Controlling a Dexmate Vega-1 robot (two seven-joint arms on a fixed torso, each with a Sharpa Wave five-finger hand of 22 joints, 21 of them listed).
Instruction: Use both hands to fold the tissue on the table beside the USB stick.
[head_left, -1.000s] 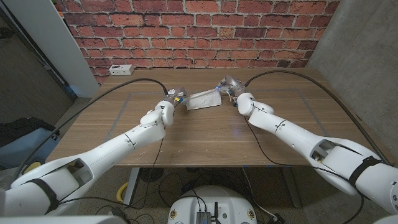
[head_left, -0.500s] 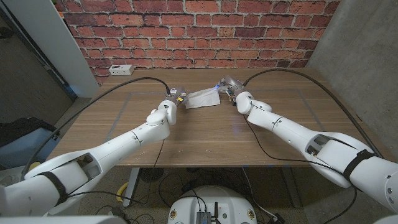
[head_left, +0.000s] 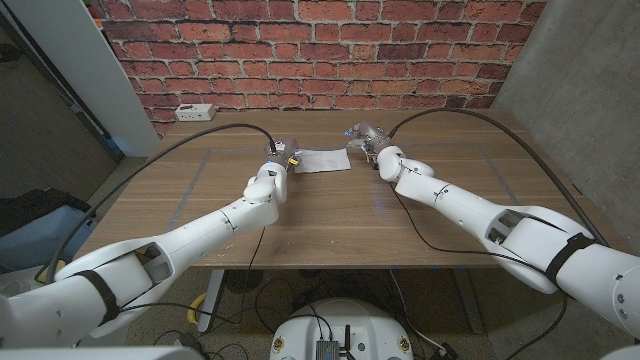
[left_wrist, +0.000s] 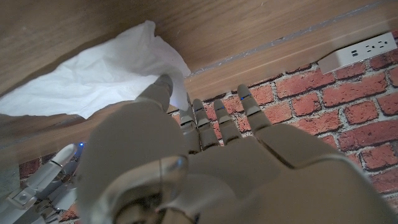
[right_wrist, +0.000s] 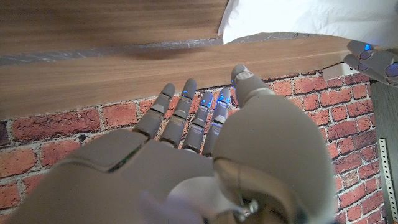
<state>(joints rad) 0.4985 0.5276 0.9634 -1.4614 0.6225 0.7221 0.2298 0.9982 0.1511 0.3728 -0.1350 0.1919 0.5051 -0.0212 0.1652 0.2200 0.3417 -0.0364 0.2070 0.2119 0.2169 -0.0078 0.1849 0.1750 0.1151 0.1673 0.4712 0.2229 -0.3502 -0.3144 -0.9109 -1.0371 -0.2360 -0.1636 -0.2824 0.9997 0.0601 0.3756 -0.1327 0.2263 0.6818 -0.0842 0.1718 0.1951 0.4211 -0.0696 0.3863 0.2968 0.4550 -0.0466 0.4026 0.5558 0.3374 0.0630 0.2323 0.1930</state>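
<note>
Showing power strip (left_wrist: 359, 51) (left wrist), tissue (left_wrist: 99, 78).

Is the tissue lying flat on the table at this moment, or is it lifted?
Partly lifted, apparently: in the left wrist view the tissue's end is raised off the table at the left hand's thumb and fingers.

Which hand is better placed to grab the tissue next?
Likely left: the left hand borders the tissue, a fingertip seemingly touching it; the right hand is open, apart from it.
</note>
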